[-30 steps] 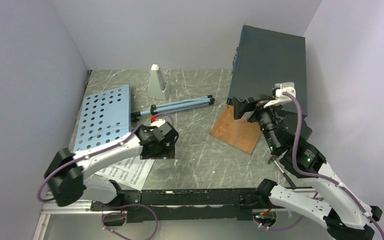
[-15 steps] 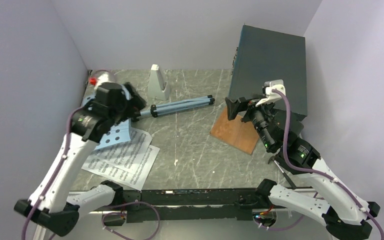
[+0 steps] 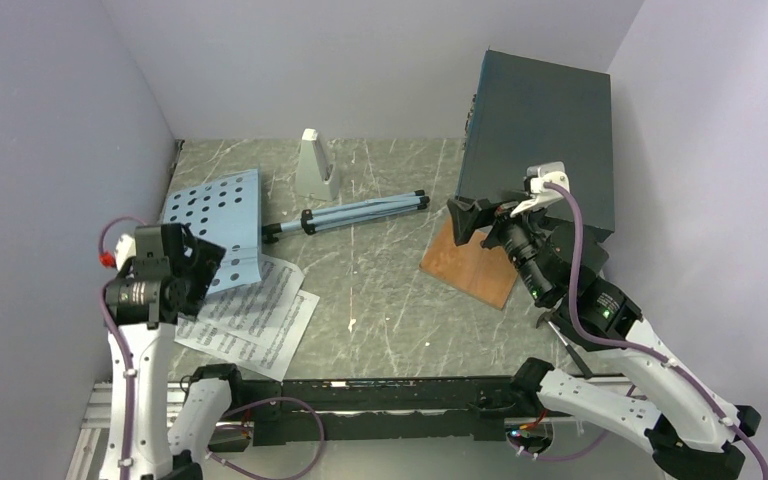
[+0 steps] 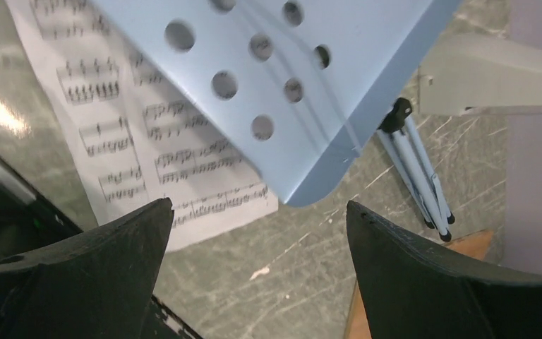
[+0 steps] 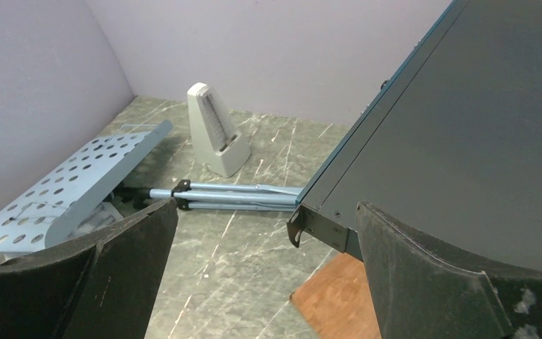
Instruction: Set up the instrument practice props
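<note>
Nearest, left: two white printed pages (image 3: 260, 312) lie flat on the tabletop (image 3: 390, 300), overlapping and fanned slightly. They are thin paper with staves of black notation. Nothing pins them except the stand's corner at their far-left edge.

Left hand (image 4: 254, 208): raised above the near-left of the tabletop, looking down on the plate corner and the pages. Its jaws are spread wide with nothing between them. Judgement: poised to approach the stand, no grip yet.

Stand (image 3: 215, 215): down, not erected. The light blue plate is smooth sheet metal with rows of round holes, rounded corners and a small lip. From the right wrist view it sits tilted with one edge lifted, probably propped by its own neck. The legs (image 3: 360, 212) are folded into one bundle of thin blue tubes with black joints and feet, lying flat and pointing right toward the box.

Right hand (image 3: 468, 218): held in the air on the right, above the board (image 3: 470, 268) and beside the box's near-left corner. The jaws are fully apart and empty.

The board is a flat brown wood panel under the box (image 3: 545, 130), which is large, dark, matte and sharp-edged.

Farthest: the metronome (image 3: 312, 165), a pale grey-white pyramid, stands upright just beyond the legs, apart from them.

Judgement: setup hardly begun. The stand needs raising, then the pages go on the plate.
</note>
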You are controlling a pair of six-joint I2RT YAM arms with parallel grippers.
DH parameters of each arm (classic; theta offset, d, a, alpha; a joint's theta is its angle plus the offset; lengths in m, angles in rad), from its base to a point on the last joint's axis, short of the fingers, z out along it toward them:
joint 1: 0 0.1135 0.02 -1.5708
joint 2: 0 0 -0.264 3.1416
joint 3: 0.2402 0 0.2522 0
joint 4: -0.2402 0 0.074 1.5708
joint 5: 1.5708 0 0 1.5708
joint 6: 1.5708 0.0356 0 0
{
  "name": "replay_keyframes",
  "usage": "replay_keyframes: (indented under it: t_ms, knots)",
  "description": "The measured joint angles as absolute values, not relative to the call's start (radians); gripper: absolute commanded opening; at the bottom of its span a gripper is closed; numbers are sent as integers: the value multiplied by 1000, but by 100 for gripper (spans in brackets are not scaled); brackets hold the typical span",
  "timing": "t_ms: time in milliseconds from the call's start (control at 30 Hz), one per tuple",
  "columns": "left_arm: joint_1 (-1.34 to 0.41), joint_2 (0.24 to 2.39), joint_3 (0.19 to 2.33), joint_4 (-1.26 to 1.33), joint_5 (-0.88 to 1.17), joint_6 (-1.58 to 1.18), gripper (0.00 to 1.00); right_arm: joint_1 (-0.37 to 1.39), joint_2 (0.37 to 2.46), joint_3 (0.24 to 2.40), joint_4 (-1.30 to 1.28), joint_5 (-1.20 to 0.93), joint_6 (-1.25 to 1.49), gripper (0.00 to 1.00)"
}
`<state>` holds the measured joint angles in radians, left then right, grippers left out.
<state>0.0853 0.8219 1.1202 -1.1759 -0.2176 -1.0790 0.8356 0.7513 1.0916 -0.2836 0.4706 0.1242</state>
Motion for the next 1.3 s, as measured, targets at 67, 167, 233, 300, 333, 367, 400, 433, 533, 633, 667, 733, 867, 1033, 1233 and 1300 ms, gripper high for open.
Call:
replay_keyframes:
  t_ms: [67,167,233,300,333,367,400,433,533,633,667,733,867,1033,1233,1300]
  knots:
    - [100,781,1063,-1195,-183,-1131,95,836,751,1085,-285,462,124,100]
    - [110,736,984,-1197,-142,-1232,88,836,756,1084,-286,451,124,100]
    - [111,699,936,-1191,-126,-1303,85,836,759,1084,-287,438,124,100]
    - [111,645,900,-1190,-124,-1366,83,836,759,1082,-287,430,125,100]
    - [111,614,885,-1190,-125,-1398,83,836,759,1081,-287,424,125,100]
    - [111,589,876,-1190,-125,-1422,84,836,759,1079,-287,418,125,100]
    - [111,562,869,-1191,-127,-1446,85,836,759,1079,-287,413,125,100]
    - [111,547,865,-1191,-129,-1465,88,836,760,1077,-287,410,125,100]
    - [111,540,836,-1177,-130,-1522,92,836,765,1076,-287,407,127,100]
    - [111,532,759,-1134,-127,-1565,96,836,773,1076,-287,403,131,100]
    - [111,525,728,-1118,-124,-1576,97,836,775,1076,-287,401,133,100]
    - [111,512,665,-1077,-119,-1593,97,836,776,1076,-287,393,136,100]
    - [112,485,526,-897,-121,-1574,97,836,776,1076,-287,385,142,100]
    - [112,458,411,-676,-131,-1517,96,836,781,1076,-289,383,144,100]
    - [112,441,304,-461,-133,-1509,90,836,799,1076,-289,378,151,100]
    - [112,434,274,-397,-137,-1511,84,836,810,1076,-289,366,154,100]
